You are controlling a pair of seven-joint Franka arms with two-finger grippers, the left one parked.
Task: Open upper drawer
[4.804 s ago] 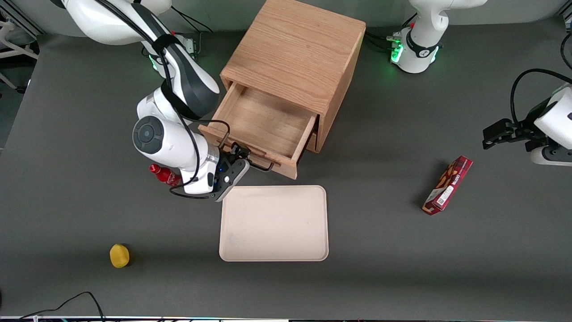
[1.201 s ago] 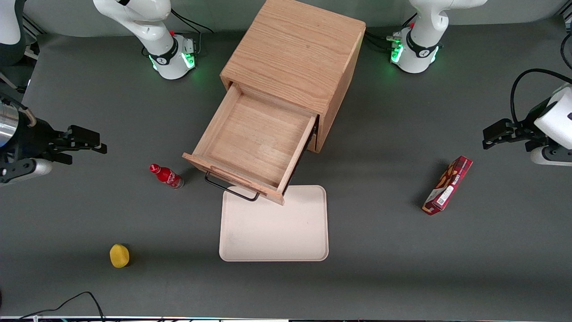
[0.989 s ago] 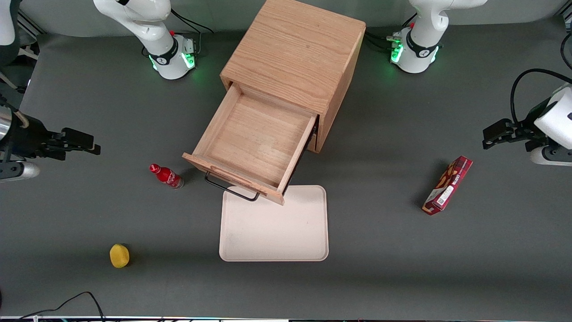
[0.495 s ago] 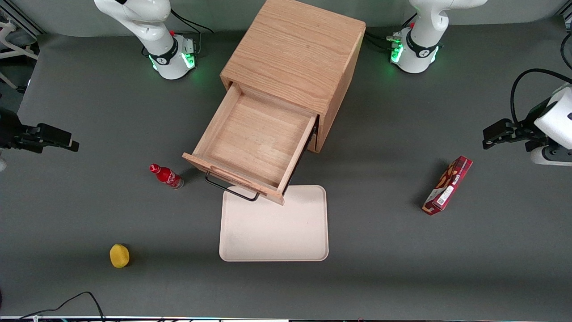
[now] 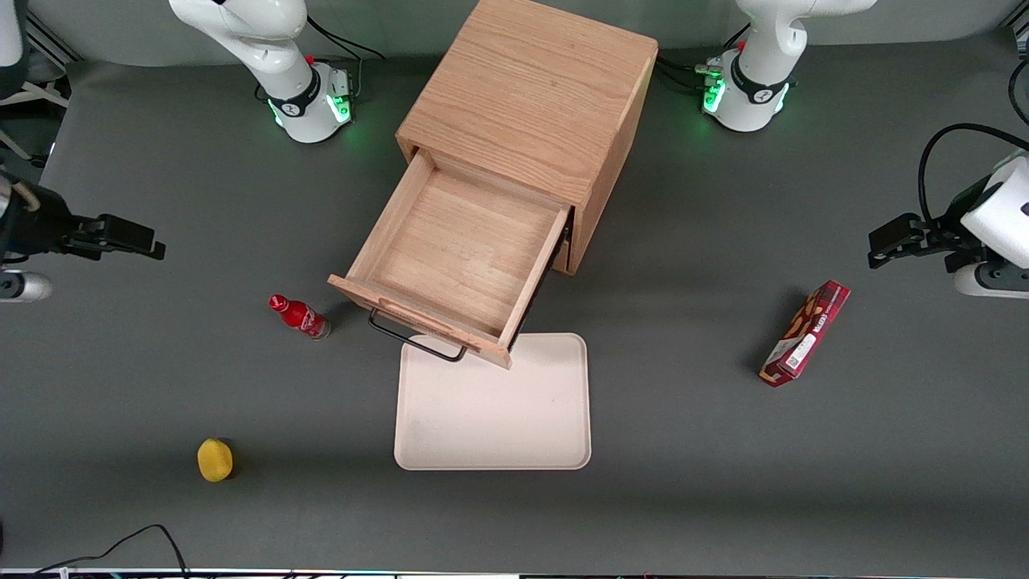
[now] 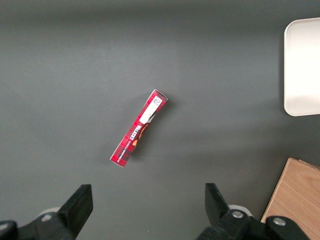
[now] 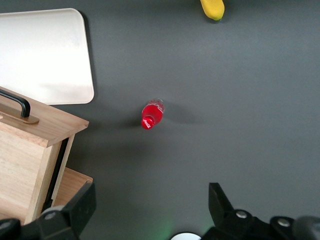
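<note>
The oak cabinet [image 5: 530, 88] stands at the middle of the table. Its upper drawer [image 5: 462, 249] is pulled far out toward the front camera and is empty inside. The black wire handle [image 5: 418, 342] hangs over the edge of the tray. My gripper [image 5: 133, 239] is well away from the drawer, toward the working arm's end of the table, above bare mat. It is open and holds nothing. The right wrist view shows both fingers [image 7: 75, 205] spread wide, with the drawer front [image 7: 45, 127] and its handle [image 7: 15, 102] off to one side.
A pale tray [image 5: 492, 402] lies in front of the drawer. A small red bottle [image 5: 299, 316] stands beside the drawer's front corner. A yellow fruit [image 5: 215, 459] lies nearer the front camera. A red snack box [image 5: 805, 333] lies toward the parked arm's end.
The drawer has come farther out since the gripper held its handle. The gripper let go and withdrew to the working arm's end; in the last half second it drifted slightly back toward the cabinet.
</note>
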